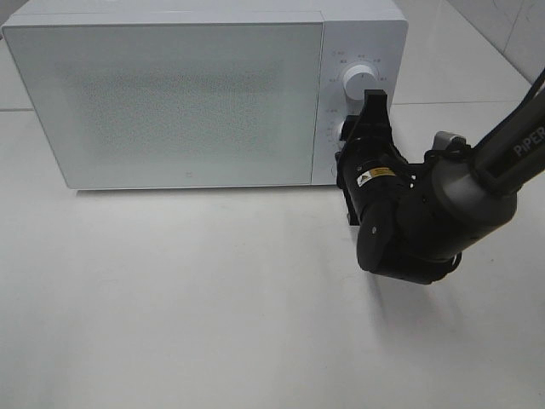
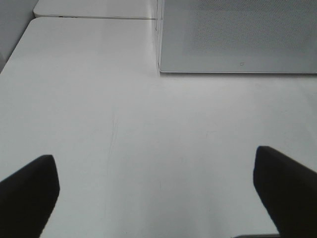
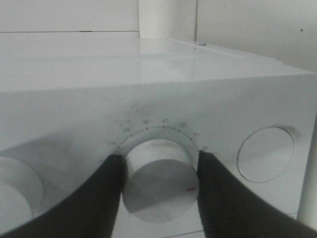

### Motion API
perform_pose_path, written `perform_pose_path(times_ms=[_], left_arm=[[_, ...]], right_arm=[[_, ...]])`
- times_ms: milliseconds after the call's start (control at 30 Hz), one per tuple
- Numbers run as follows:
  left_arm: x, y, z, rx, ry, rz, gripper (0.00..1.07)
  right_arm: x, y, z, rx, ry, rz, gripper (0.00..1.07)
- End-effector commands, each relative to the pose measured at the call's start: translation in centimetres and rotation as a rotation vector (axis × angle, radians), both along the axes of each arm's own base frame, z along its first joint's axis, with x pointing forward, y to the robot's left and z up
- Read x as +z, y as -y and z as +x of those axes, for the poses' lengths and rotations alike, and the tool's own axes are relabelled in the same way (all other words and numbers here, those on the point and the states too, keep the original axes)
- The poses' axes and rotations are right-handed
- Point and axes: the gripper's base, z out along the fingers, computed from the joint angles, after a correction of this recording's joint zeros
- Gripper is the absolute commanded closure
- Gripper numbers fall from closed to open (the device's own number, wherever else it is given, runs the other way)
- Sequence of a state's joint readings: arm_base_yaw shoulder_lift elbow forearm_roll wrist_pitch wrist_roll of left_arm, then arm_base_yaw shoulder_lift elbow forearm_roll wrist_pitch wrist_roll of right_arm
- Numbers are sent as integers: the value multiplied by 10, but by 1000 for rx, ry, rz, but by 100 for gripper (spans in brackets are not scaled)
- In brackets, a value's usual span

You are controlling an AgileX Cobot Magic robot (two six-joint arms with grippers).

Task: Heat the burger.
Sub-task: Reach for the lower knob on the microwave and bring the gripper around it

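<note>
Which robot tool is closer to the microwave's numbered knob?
Right. The right tool clasps the numbered knob; the left tool hangs open over the table, off the microwave door's far corner.

White microwave (image 1: 170, 94), lower dial (image 3: 158, 181), white table (image 1: 170, 298)

From the high camera, the right gripper (image 1: 358, 132) blocks most of the lower dial (image 3: 158, 181); up close, its numerals are perhaps too blurred to read.
</note>
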State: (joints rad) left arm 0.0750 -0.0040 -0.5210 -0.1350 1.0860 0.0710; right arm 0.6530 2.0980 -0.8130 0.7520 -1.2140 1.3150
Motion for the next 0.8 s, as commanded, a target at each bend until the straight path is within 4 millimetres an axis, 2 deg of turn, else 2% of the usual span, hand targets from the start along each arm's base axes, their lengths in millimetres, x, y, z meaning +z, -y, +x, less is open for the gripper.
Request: perform_pose_path(times_ms=[33,267,800], left_arm=[[0,0,-2,2,26,3,7],[0,0,-2,2,26,3,7],[0,0,-2,2,26,3,7]], right_arm=[[28,-11,7,65,240,146,107],[28,-11,7,56,235,321,107],[27,-9,7,32,233,343,105]])
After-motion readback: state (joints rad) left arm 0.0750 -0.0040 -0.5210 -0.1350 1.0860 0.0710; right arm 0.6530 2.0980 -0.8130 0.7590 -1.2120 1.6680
